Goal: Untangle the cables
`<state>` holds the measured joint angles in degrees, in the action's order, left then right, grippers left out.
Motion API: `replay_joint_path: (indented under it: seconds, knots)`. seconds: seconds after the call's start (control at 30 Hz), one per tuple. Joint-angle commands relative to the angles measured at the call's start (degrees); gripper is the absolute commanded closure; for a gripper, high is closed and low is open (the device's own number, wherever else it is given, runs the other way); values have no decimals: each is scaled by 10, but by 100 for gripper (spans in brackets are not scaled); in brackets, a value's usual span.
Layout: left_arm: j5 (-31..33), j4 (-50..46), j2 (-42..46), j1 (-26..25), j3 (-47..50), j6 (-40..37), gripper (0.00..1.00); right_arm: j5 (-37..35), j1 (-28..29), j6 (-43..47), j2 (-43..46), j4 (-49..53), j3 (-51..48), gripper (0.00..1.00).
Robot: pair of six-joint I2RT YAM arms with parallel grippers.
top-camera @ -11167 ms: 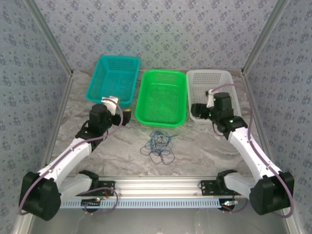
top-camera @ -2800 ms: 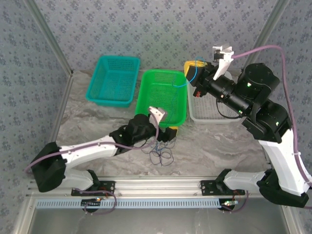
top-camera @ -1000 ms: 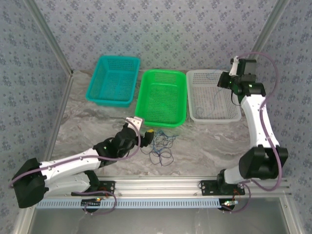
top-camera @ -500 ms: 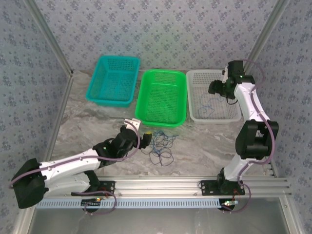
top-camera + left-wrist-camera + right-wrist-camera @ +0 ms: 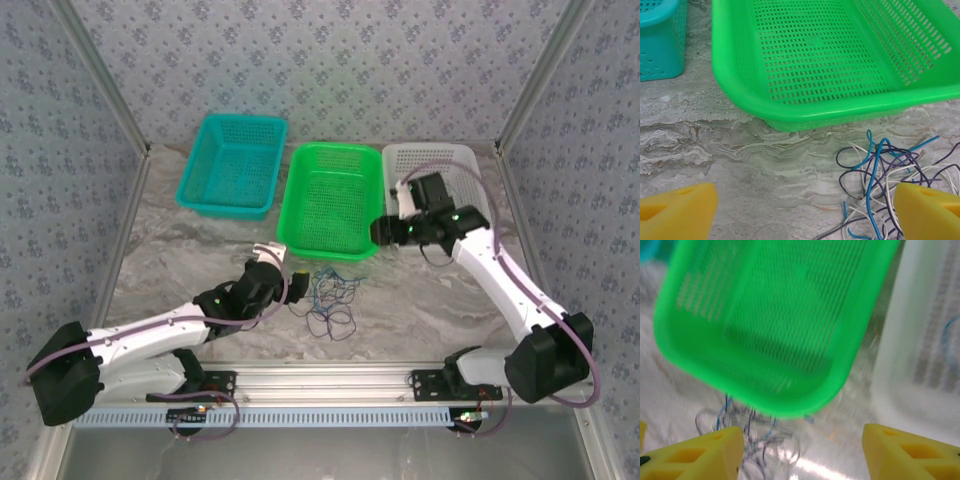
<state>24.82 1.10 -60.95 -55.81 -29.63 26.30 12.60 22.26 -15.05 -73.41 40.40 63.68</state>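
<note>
A loose tangle of thin blue, dark and whitish cables (image 5: 327, 298) lies on the marble table in front of the green basket (image 5: 331, 200). My left gripper (image 5: 293, 288) sits low just left of the tangle, open. In the left wrist view its yellow fingertips (image 5: 678, 211) stand far apart over bare table, and the cables (image 5: 885, 172) lie by the right finger. My right gripper (image 5: 381, 233) hovers between the green and white baskets, open and holding nothing. The blurred right wrist view shows the cables (image 5: 754, 432) below the green basket (image 5: 780, 315). A thin blue cable (image 5: 948, 332) lies in the white basket (image 5: 927, 365).
A teal basket (image 5: 233, 165) stands at the back left, and the white basket (image 5: 458, 160) at the back right, partly under my right arm. Open marble table stretches to both sides of the tangle. Patterned walls and metal posts enclose the workspace.
My right arm has swung down and left from above the white basket to the green basket's front right corner. The left gripper has stayed beside the tangle.
</note>
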Motion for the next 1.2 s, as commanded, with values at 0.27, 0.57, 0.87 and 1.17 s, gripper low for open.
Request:
replay_joint_path:
  seconds: [0.27,0.57,0.87,1.17]
  knots:
    - [-17,0,8,16,-5,13,5,-20,157,-213,18,-204,-209,40]
    - [-21,-1,7,16,-7,20,5,-69,188,-237,-35,-227,-205,50]
    - [-19,-6,13,16,-5,23,4,-102,198,-244,-54,-241,-211,80]
    - [-22,-2,16,16,0,25,5,-200,236,-242,62,-148,-213,100]
